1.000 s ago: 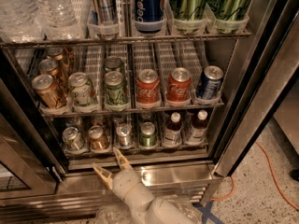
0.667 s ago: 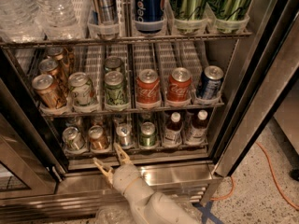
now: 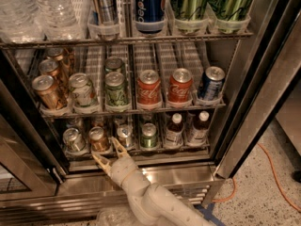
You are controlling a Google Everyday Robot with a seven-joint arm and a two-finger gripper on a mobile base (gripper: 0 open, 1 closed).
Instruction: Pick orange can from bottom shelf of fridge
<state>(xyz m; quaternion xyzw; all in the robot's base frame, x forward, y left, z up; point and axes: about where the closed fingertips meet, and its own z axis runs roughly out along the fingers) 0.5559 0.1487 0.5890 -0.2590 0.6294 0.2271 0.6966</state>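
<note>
The fridge stands open in the camera view. Its bottom shelf is a wire rack holding small cans and bottles. The orange can is short and copper-coloured with a silver top, second from the left on that shelf. My gripper is open, its two pale fingers spread just in front of and a little below the orange can, at the shelf's front edge. One finger points up between the orange can and a silver can. Nothing is held.
On the bottom shelf there are also a silver can, a green can and two brown bottles. The rack above holds brown-gold cans, green cans and red Coca-Cola cans. The steel sill lies below. An orange cable crosses the floor.
My gripper has moved up and forward from the sill toward the bottom shelf, closing in on the orange can. The cans have not moved.
</note>
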